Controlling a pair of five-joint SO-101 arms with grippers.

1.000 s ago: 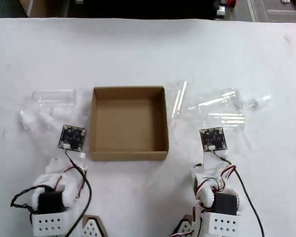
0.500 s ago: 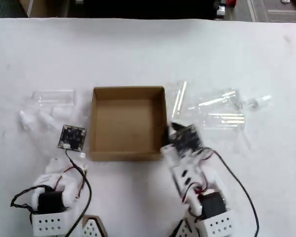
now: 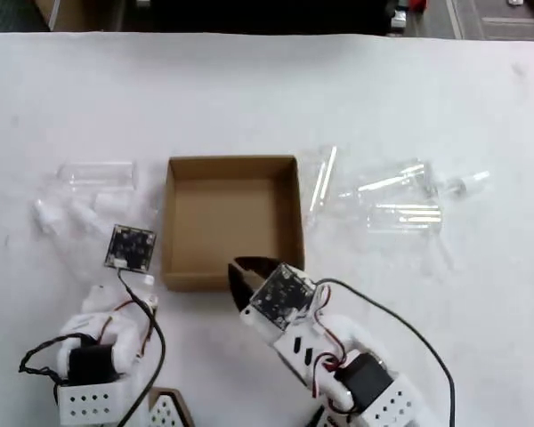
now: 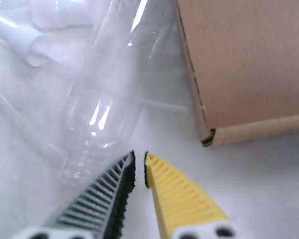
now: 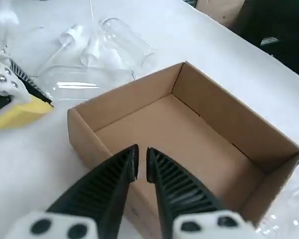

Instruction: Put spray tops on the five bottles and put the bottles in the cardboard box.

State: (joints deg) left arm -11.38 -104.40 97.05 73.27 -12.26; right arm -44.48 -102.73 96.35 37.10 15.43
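Right now your white table [image 3: 249, 89] carries the open-topped box [image 3: 233, 221] at its middle, the bare floor of the box showing. Your right arm [image 3: 338, 365] angles across toward the box's near wall. The right gripper [image 5: 142, 148] sits over that wall with its black fingers almost touching, only a slit between them, gripping nothing. Your left arm [image 3: 93, 356] sits at the near edge of the table. The left gripper [image 4: 139, 158], one grey finger and one yellow, is likewise all but closed on nothing, its tips just beside the neck of a clear bottle [image 4: 107, 99] lying close to the box's left wall. A second bottle [image 3: 96, 173] lies farther left, and more bottles [image 3: 405, 216] lie on their sides to the right of the box. Small white tops [image 3: 62, 213] lie loose left of the box.
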